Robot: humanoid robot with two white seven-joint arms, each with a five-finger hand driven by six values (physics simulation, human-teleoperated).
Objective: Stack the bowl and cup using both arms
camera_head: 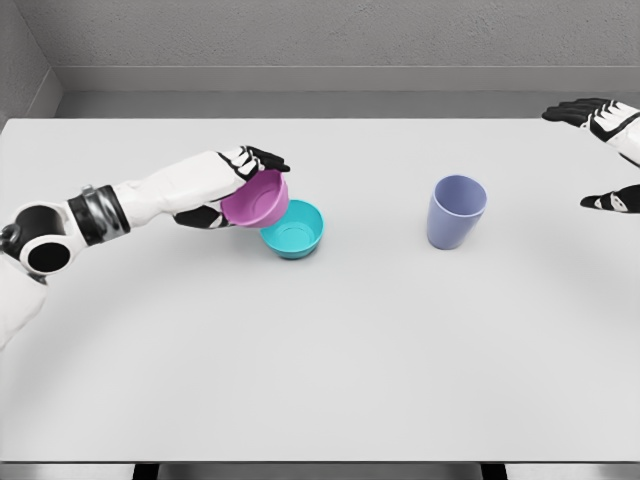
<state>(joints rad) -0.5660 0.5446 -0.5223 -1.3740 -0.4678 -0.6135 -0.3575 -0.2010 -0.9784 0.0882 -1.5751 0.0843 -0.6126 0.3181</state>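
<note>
Three vessels on the white tabletop (320, 380): a pink bowl (256, 199), a teal bowl (294, 229), a lavender cup (456, 211). All sit in the far half, well clear of the near edge.

Pink bowl: held by the left hand (232, 185), fingers over the far rim, thumb below near the base. Bowl tilted, mouth turned toward the right edge and partly toward the camera. Its lower side overlaps the teal bowl's left rim; cannot tell whether they touch or the pink one hangs just above.

Teal bowl: upright on the tabletop, left of centre, free of any hand.

Lavender cup: upright, right of centre, well apart from both bowls and from the right hand (606, 150).

Handling, as a judgement: all three look like thin, rigid, smooth plastic, so probably light, stiff, not fragile, and somewhat slippery. A pinch across the rim and wall suits the bowls. The cup tapers toward its base, so a wrap around the upper wall just under the rim should hold best; low down the fingers could slide off. A light cup may tip if nudged sideways.

Left arm: enters from the left edge, forearm reaching toward the centre, wrist rolled so the palm faces the bowl.

Right hand: at the far right corner, partly cut by the frame, fingers spread, thumb apart below them, holding nothing.
</note>
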